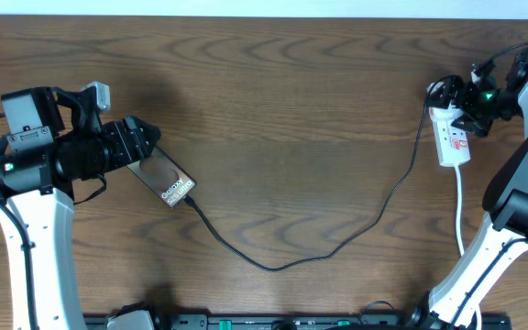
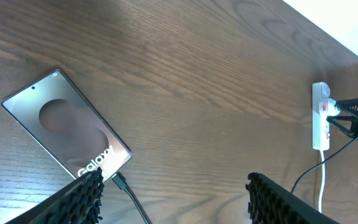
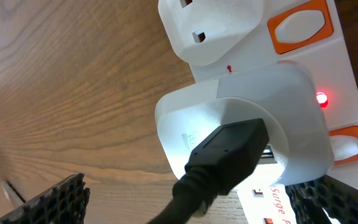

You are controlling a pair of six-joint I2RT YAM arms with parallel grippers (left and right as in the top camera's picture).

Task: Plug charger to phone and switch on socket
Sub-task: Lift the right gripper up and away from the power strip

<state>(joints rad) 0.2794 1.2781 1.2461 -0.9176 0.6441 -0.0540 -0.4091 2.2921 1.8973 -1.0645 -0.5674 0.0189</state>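
The left gripper (image 2: 174, 182) hangs with its fingers spread wide and nothing between them, close by the phone (image 1: 165, 180), which lies flat at the left of the table (image 1: 291, 92). The small plug of the charger (image 1: 273, 264) meets the phone's bottom edge, and its thin black cable loops across to the socket (image 1: 451, 137) at the far right. There the right gripper (image 3: 188, 190) stands spread open on either side of a white adapter (image 3: 241, 118), gripping nothing. A red light (image 3: 321, 98) glows beside it.

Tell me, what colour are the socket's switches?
The switches are white, in orange frames, on the white socket; clearest in the right wrist view.
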